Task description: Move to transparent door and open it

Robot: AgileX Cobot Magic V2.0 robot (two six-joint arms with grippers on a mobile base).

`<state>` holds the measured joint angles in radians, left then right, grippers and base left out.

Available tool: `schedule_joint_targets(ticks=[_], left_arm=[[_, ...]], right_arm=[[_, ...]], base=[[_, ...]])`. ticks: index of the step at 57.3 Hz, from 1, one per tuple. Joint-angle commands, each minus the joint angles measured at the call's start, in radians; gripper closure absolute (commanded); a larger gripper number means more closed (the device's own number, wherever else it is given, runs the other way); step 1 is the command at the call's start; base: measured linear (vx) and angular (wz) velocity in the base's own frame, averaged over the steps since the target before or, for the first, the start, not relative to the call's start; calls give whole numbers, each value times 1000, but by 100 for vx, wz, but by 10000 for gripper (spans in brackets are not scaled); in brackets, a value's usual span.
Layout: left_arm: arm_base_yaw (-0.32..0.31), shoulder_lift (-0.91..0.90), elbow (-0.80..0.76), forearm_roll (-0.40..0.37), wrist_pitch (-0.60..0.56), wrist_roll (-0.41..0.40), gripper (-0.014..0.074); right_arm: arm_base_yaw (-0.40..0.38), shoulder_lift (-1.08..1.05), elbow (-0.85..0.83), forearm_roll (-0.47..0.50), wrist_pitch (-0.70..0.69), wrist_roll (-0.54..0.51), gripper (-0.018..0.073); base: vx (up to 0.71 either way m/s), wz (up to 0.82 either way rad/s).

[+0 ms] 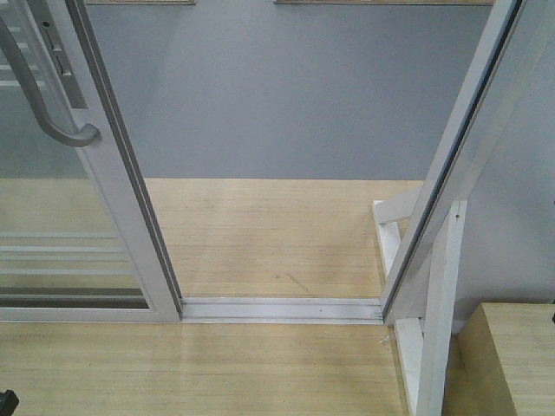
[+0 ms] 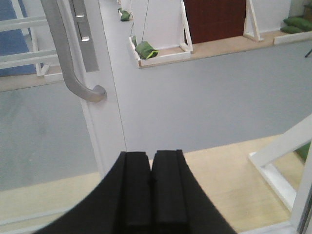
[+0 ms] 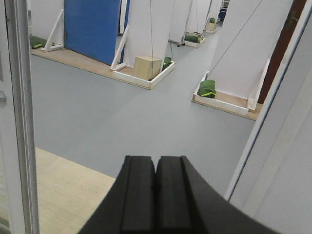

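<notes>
Standing at ten o'clock, the transparent door [image 1: 61, 217] looks heavy and stiff, slick on its track; the grey handle [image 2: 73, 73] is the hold. Left gripper [image 2: 151, 195] and right gripper [image 3: 156, 195] are both closed, empty.

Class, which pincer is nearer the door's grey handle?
Left. The left pincer sits just below-right of the handle; the right pincer faces the open doorway, handle almost out of view.

At the left of the front view, the transparent door [image 1: 104, 173] has a white frame, pale horizontal bars and a grey handle [image 1: 35, 95]. Lower down lies light wood-grain flooring [image 1: 260, 234], with plain grey-blue floor [image 1: 277, 95] above.
</notes>
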<state>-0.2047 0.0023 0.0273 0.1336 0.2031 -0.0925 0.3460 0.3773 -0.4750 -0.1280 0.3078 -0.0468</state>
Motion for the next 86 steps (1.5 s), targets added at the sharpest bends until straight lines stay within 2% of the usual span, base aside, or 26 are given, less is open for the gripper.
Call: schedule_joint_targets(ticks=[1, 51, 57, 64, 74, 82, 86], left_arm=[[-5, -31, 30, 5, -101, -34, 602], [-3, -25, 30, 5, -75, -48, 602], [-3, -25, 30, 5, -75, -48, 602], [-3, -25, 30, 5, -75, -48, 602], [-3, -25, 30, 5, -75, -48, 602], [-3, -25, 30, 5, -75, -48, 602], [-3, -25, 30, 5, -75, -48, 602]], right_arm=[[-6, 6, -28, -5, -80, -3, 559], [-6, 6, -27, -6, -75, -9, 559], [-5, 1, -6, 28, -85, -2, 559], [-5, -41, 144, 84, -173, -2, 559], [-6, -152, 390, 93, -308, -2, 559], [-11, -275, 518, 95, -321, -6, 559], [-39, -326, 517, 94, -263, -6, 559]], base=[[0, 0], [0, 0], [0, 0], [0, 0], [0, 0], [0, 0], [0, 0]])
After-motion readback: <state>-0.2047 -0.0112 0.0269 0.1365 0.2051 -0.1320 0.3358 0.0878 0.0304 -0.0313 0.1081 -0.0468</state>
